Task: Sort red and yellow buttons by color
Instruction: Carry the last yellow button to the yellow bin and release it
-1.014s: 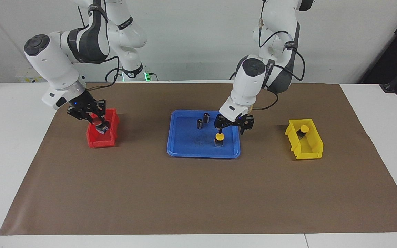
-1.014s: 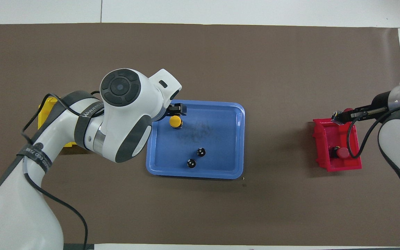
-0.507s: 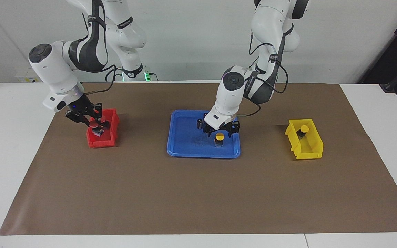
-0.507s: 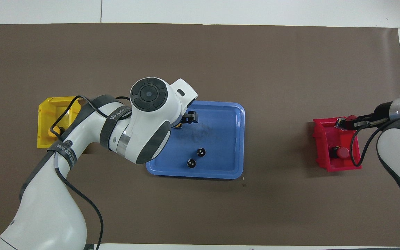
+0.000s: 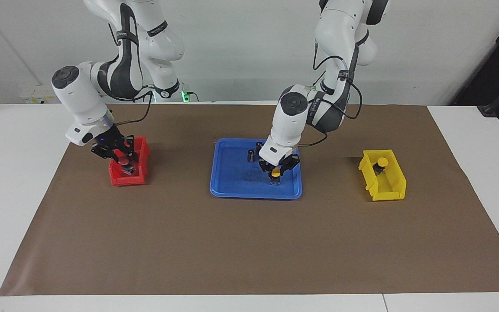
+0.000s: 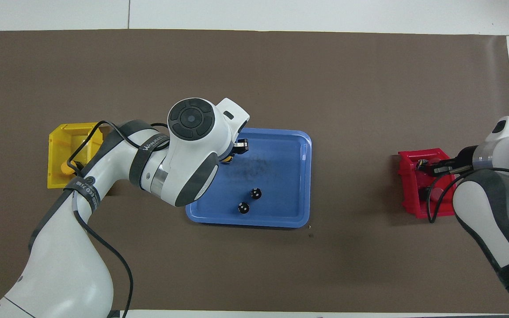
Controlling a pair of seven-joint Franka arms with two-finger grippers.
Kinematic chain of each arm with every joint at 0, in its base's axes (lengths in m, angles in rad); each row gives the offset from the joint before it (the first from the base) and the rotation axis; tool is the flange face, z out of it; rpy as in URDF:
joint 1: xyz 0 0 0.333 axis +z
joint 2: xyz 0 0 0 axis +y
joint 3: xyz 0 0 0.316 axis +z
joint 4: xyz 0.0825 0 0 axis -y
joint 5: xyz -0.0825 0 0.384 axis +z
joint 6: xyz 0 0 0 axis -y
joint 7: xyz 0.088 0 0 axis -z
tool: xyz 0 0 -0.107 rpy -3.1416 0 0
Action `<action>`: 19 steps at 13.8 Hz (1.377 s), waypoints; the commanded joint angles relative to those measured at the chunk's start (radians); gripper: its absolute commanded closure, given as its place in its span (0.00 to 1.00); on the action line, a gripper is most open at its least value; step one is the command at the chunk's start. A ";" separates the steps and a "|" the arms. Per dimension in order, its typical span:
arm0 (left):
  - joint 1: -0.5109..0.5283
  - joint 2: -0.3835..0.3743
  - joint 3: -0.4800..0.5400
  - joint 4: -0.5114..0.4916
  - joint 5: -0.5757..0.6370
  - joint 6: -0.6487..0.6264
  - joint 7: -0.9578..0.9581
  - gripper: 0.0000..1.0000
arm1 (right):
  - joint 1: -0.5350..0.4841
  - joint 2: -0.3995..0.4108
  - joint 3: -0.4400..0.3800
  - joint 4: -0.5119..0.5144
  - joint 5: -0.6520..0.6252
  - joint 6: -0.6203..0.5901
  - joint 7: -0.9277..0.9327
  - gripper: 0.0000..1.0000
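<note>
Closing within the last second, the left tool (image 5: 276,171) now clamps the tray's yellow button (image 5: 276,172); right tool (image 5: 124,161), clamped on a red button (image 5: 124,162), lowers into the red bin (image 5: 142,147).

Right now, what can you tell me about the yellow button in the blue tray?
The yellow button has a round flat yellow cap on a short dark and silvery body, and it looks like plastic. It stands upright on the floor of the blue tray, toward the left arm's end and farther from the robots than the two dark cylinders. The left gripper is down around it with fingers closed on it. In the overhead view the arm hides nearly all of it.
</note>
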 commanded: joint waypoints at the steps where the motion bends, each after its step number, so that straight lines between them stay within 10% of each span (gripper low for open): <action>1: 0.003 -0.064 0.030 0.056 -0.010 -0.168 0.016 0.99 | -0.007 -0.011 0.010 -0.043 0.023 0.048 -0.027 0.86; 10: 0.543 -0.179 0.040 0.082 -0.016 -0.349 0.619 0.99 | -0.013 -0.001 0.008 -0.076 0.023 0.080 -0.031 0.76; 19: 0.600 -0.185 0.040 -0.114 -0.019 -0.105 0.620 0.99 | -0.023 0.015 0.006 -0.003 0.020 0.016 -0.080 0.45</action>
